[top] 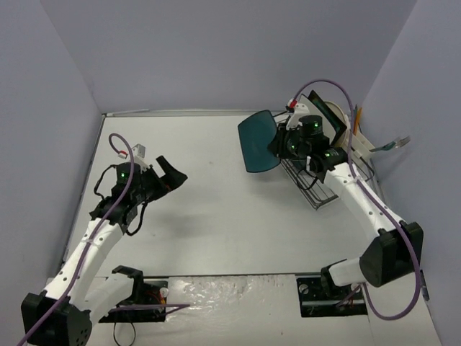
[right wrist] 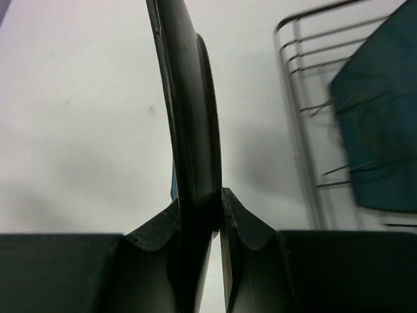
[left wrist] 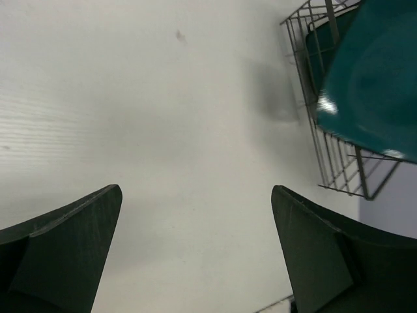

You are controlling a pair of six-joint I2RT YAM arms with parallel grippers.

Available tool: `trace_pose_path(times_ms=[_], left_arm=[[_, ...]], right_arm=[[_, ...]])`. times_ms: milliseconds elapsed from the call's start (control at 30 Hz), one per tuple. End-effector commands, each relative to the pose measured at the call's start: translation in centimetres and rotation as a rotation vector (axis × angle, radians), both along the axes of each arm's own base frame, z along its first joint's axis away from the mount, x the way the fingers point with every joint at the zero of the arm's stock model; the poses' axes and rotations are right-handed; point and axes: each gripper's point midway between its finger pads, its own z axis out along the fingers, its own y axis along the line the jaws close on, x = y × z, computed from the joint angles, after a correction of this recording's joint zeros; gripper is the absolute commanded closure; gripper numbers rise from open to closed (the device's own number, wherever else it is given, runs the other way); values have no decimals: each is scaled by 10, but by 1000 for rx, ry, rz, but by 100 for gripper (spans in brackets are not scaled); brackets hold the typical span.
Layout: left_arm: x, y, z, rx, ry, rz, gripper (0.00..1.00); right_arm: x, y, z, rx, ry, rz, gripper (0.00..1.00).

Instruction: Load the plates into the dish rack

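Teal plate [top: 259, 140] is hanging beside the dish rack [top: 315, 193], my right pincer [right wrist: 201, 199] clamping its rim. I'm judging it stiff, slick and breakable. Left pincer [left wrist: 195, 190] is standing apart, empty.

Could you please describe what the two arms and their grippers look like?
Both the left arm and the right arm have white links, black joint housings, small green lights and a purple cable looped along each. The left gripper and the right gripper each have two dark, matte, wedge-shaped fingers that taper towards the tips.
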Motion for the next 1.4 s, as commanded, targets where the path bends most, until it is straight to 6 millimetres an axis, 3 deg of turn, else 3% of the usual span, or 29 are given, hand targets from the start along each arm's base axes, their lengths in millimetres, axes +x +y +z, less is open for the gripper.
trace_pose_path(times_ms=[0, 133, 167, 233, 333, 667, 1100, 1367], left_arm=[[-8, 62, 11, 442, -21, 37, 3], [-12, 101, 19, 658, -14, 98, 3], [-13, 106, 19, 690, -15, 100, 3], [-13, 112, 16, 727, -10, 111, 3], [-12, 118, 9, 771, -6, 107, 3], [-8, 123, -1, 794, -23, 117, 3], [-6, 121, -1, 779, -24, 106, 3], [-5, 122, -2, 785, -19, 111, 3]], right_arm=[[26, -66, 106, -286, -302, -82, 100], [51, -99, 134, -407, -357, -89, 100], [57, -104, 127, -465, -341, -68, 100], [63, -110, 131, -523, -352, -46, 100], [85, -120, 115, -594, -303, -9, 100], [115, -126, 71, -656, -221, 59, 100], [120, -124, -23, -642, -16, 115, 100], [116, -120, -37, -597, 27, 112, 96]])
